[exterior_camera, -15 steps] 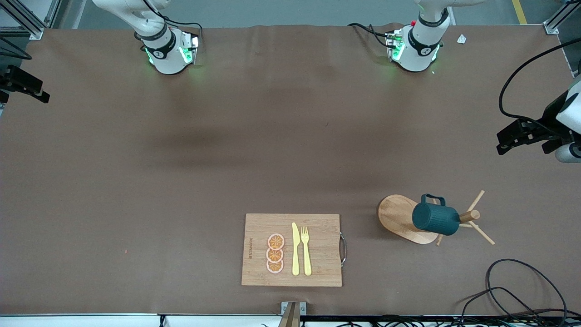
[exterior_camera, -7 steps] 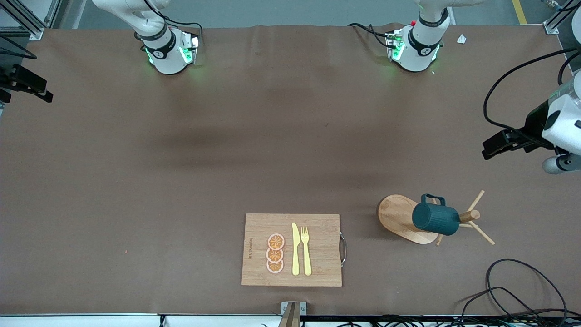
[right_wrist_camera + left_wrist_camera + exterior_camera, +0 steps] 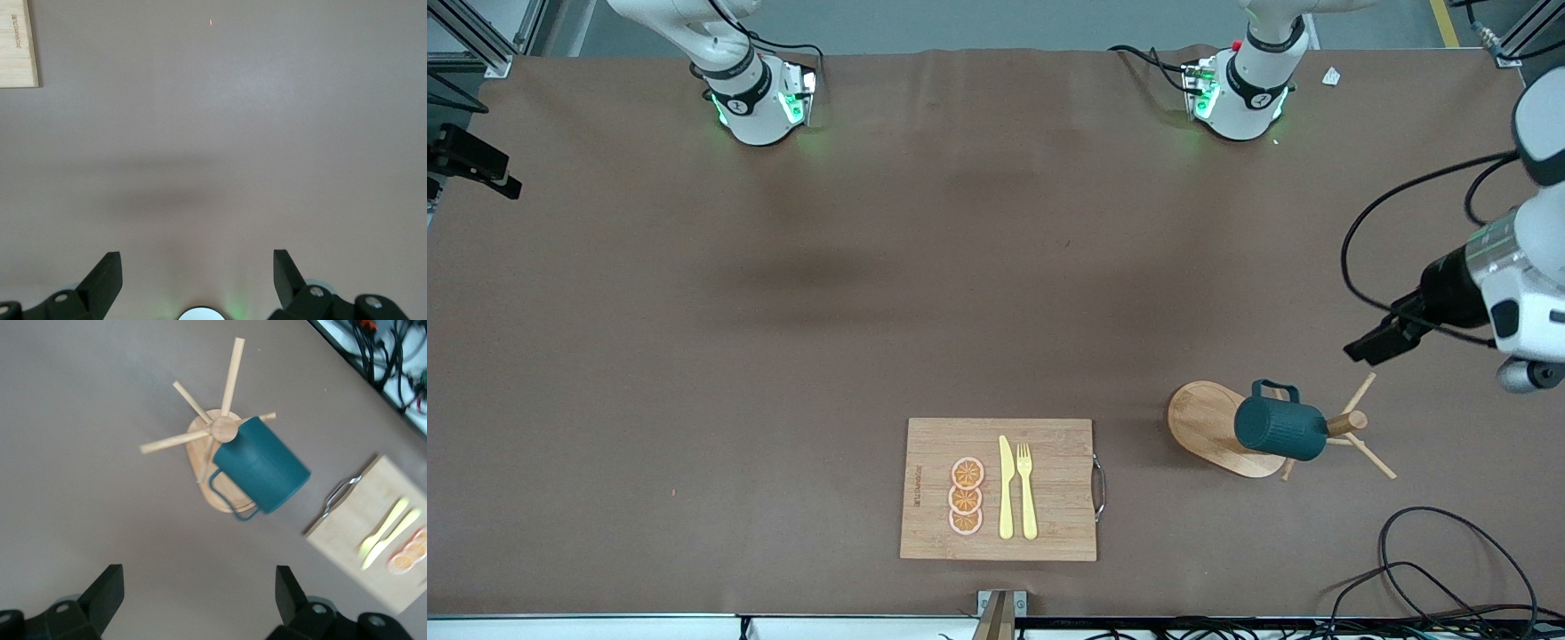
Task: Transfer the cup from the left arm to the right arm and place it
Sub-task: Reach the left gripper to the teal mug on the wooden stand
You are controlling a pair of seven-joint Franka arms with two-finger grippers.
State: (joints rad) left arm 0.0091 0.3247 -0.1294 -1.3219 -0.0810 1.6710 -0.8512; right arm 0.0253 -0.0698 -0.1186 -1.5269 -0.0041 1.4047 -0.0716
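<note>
The cup hung on a peg of a small wooden mug tree, whose oval base stood on the brown bench toward the left arm's end; its handle pointed toward the robots' bases. The left gripper hovered in the air over the bench just beside the mug tree, its fingers spread wide apart with nothing between them, and its wrist view looked down on the cup and the tree. The right gripper was up over bare bench at the right arm's end, its fingers likewise wide apart and empty; in the front view only a dark part at the edge showed, probably that gripper. A cutting board lay near the front camera, carrying a yellow knife, a yellow fork and three orange slices.
</note>
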